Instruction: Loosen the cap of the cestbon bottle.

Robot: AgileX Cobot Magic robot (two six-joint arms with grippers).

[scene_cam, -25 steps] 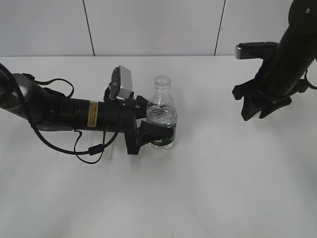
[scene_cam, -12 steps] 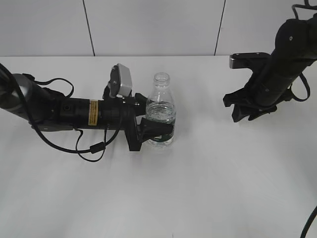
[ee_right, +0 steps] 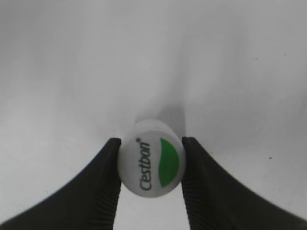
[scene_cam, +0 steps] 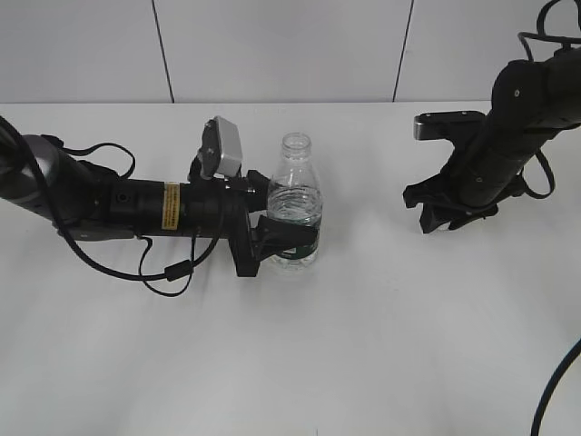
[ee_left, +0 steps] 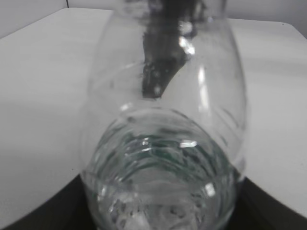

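The cestbon bottle [scene_cam: 295, 213] stands upright on the white table, its neck bare and open at the top. My left gripper [scene_cam: 289, 243] is shut on the bottle's lower body at the green label; in the left wrist view the clear bottle [ee_left: 163, 143] fills the frame between the black fingers [ee_left: 62, 211]. The white cap [ee_right: 151, 158], with its green mark and Cestbon print, sits pinched between my right gripper's [ee_right: 151, 165] fingers [ee_right: 108, 177], off the bottle. In the exterior view that right gripper [scene_cam: 447, 213] hangs low over the table at the right, well away from the bottle.
A black cable [scene_cam: 168, 272] loops on the table below the left arm. The table's far edge meets a panelled wall [scene_cam: 290, 45]. Another cable [scene_cam: 554, 391] runs along the right edge.
The right arm has moved left and down toward the table, carrying the cap. The left arm and bottle have stayed where they were.
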